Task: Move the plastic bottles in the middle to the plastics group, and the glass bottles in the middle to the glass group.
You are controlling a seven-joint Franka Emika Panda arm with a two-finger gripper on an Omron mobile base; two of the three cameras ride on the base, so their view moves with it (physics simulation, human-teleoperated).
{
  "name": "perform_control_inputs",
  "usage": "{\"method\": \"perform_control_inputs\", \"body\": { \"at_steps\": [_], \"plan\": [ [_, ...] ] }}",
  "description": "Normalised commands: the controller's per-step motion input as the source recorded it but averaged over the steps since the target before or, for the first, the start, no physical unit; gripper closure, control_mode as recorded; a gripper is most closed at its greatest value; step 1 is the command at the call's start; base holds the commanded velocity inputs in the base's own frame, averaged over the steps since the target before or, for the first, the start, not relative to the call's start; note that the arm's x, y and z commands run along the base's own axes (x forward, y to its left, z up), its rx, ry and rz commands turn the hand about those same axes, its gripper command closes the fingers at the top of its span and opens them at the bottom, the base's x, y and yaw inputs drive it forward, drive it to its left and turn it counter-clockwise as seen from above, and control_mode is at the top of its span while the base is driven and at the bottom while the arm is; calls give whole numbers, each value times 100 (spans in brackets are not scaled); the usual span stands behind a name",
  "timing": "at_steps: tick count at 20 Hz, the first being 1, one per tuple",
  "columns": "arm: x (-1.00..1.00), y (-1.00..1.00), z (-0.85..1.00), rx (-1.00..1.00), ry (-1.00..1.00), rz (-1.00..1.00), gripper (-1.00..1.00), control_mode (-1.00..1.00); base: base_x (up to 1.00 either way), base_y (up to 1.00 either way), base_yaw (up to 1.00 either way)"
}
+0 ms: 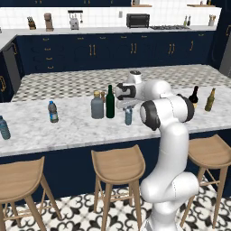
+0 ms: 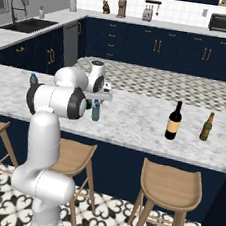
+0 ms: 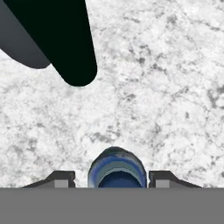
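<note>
The small pale-blue plastic bottle point(image 1: 128, 117) point(image 2: 95, 112) stands on the marble counter point(image 1: 72, 131). My gripper point(image 1: 128, 109) point(image 2: 97, 102) reaches down over it. In the hand view its top point(image 3: 117, 168) sits between my gripper's point(image 3: 113, 178) tips, with narrow gaps on both sides, so the jaws are open around it. To its left stand the tall dark-green glass bottle point(image 1: 110, 102) point(image 3: 65, 39) and the squat grey tan-capped bottle point(image 1: 97, 106) point(image 3: 22, 43). The plastics group point(image 1: 53, 112) is at the left. The glass group, a wine bottle point(image 2: 173, 121) and an olive bottle point(image 2: 207, 127), is at the right.
Another blue water bottle point(image 1: 3, 127) stands near the counter's left end. Wooden stools point(image 1: 118, 167) line the counter's near side below the edge. My arm's elbow point(image 1: 164, 113) hangs over the counter between the middle bottles and the glass group.
</note>
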Motion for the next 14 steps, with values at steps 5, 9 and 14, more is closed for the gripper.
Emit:
{"method": "perform_control_inputs", "body": {
  "at_steps": [5,9,14],
  "plan": [
    [-3,0,0,0,-1,0,100,-100,0,0,0],
    [-28,6,12,3,-12,0,100,-100,0,0,0],
    [-50,39,30,8,-16,8,100,-100,0,0,0]
  ]
}}
